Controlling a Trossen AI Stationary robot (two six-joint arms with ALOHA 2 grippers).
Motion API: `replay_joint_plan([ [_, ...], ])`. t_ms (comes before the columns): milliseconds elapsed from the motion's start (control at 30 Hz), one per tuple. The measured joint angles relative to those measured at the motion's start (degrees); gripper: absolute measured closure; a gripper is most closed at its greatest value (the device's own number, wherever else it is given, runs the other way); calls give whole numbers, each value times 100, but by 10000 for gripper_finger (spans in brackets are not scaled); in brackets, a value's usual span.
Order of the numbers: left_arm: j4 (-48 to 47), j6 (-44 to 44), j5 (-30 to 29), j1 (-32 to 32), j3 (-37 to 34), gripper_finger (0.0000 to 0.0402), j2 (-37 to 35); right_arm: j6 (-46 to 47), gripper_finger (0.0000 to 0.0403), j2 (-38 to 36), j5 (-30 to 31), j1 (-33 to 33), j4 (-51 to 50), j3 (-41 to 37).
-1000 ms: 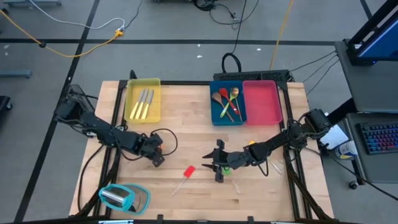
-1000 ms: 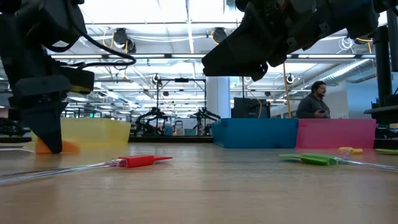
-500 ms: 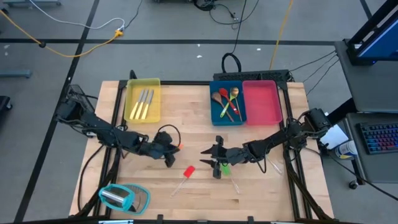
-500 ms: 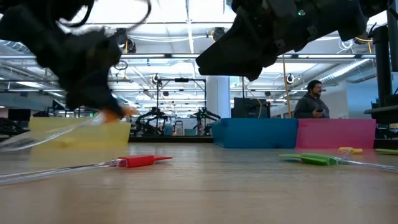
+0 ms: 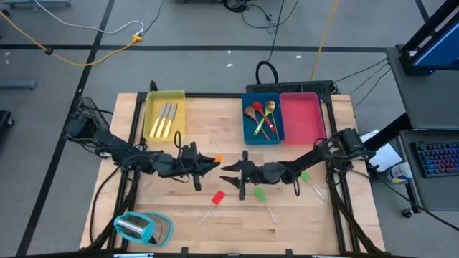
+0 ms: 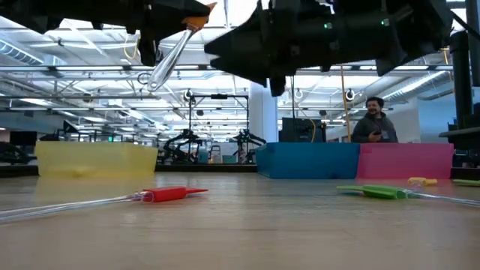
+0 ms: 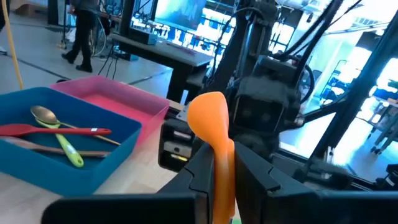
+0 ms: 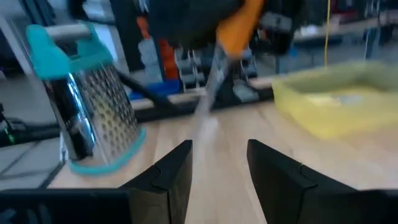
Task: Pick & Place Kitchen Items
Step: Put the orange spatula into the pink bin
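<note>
High view: the left gripper pinches the small orange-headed spatula with a clear handle above the wooden table, below the blue rectangular tray. Facing it, the right gripper has jaws spread, empty. Left wrist view: fingers clamp the spatula's neck.

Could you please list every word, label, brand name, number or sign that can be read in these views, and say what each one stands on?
None can be read.
The yellow tray, blue tray and pink tray show no lettering.
The orange spatula and the grater show no brand mark.
The lit screens in the room behind are too blurred to read.
</note>
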Motion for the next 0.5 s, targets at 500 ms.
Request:
replay_joint_plan([
  [500,-58,38,15,107,0,362,0,430,260,543,-2010,-808,202,778],
])
